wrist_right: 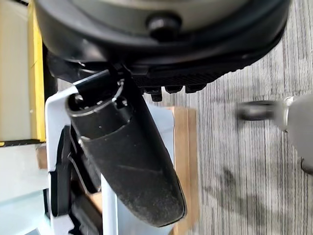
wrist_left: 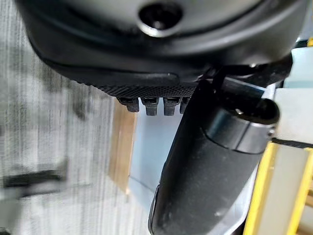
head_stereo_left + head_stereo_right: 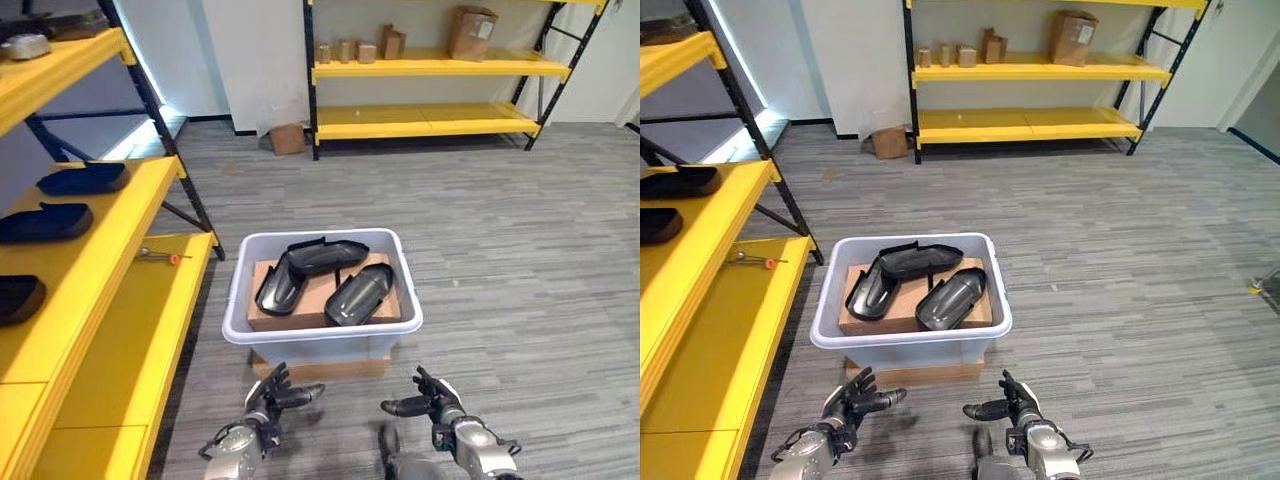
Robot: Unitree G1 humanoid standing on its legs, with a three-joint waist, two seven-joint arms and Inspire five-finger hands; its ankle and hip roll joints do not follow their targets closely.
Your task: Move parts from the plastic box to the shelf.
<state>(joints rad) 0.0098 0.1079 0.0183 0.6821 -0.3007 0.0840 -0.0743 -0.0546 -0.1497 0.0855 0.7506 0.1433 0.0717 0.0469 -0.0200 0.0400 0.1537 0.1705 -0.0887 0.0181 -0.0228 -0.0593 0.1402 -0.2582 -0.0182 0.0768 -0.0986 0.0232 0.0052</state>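
A pale grey plastic box stands on a flat cardboard box on the floor in front of me. Inside it, three black moulded parts lie on a cardboard box. My left hand and right hand hover low, just short of the box's near wall, both open with fingers spread and holding nothing. The yellow shelf runs along my left and carries more black parts. The box wall shows past the left thumb, and box rim beside the right thumb.
A small tool with an orange tip lies on the lower yellow shelf board. A second yellow rack with cardboard boxes stands at the back wall, and a small carton sits on the floor beside it. Grey carpet stretches to the right.
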